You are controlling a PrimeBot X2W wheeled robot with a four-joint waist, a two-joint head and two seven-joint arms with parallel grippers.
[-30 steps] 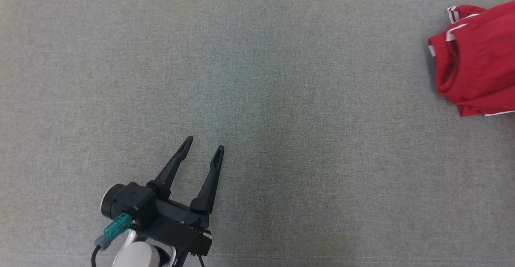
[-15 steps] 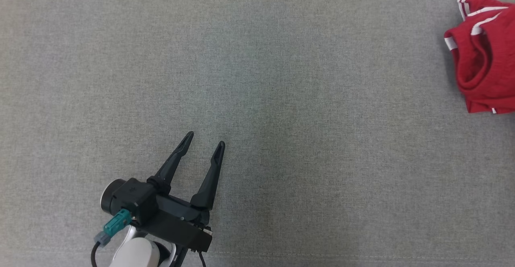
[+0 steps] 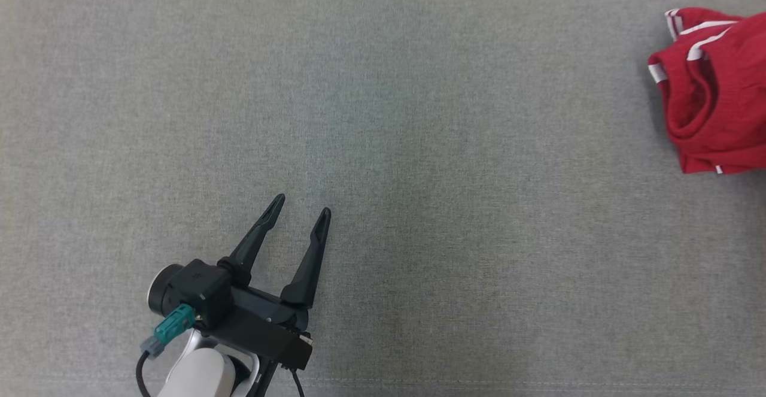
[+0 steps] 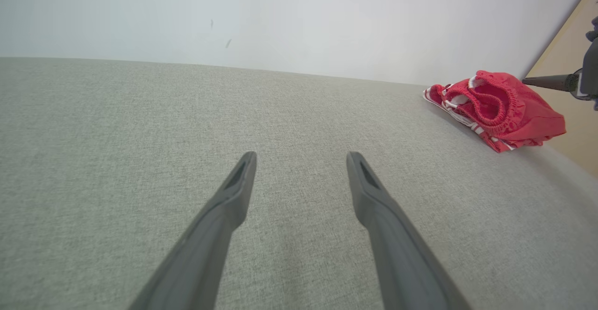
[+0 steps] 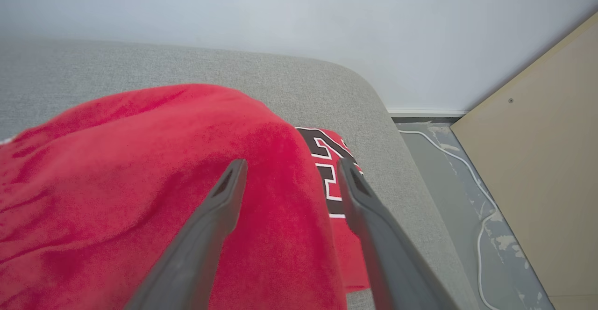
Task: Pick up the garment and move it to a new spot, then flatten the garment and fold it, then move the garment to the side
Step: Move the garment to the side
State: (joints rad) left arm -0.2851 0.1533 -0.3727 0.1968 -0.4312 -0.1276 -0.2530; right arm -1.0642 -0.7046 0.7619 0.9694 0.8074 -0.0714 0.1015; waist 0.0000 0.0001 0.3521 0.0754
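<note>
The garment point(image 3: 712, 103) is a crumpled red pair of shorts with white stripes, lying at the far right edge of the grey surface point(image 3: 419, 115) and cut off by the head view's border. My left gripper point(image 3: 302, 202) is open near the front left, far from it. In the left wrist view, the left gripper point(image 4: 301, 158) points across bare fabric, with the garment point(image 4: 509, 109) at the right. My right gripper point(image 5: 289, 165) hovers open just over the garment point(image 5: 140, 183), nothing between its fingers. One of its fingers point(image 4: 551, 82) shows beside the garment.
The grey surface's rounded corner point(image 5: 369, 95) lies just past the garment. Beyond it is floor with a white cable point(image 5: 467, 169) and a tan panel point(image 5: 537, 137). A white wall point(image 4: 280, 15) stands behind. A stitched seam point(image 3: 479, 381) marks the front edge.
The garment slid right and bunched up, then came back a little to the left. My left gripper edged slightly forward and stayed open.
</note>
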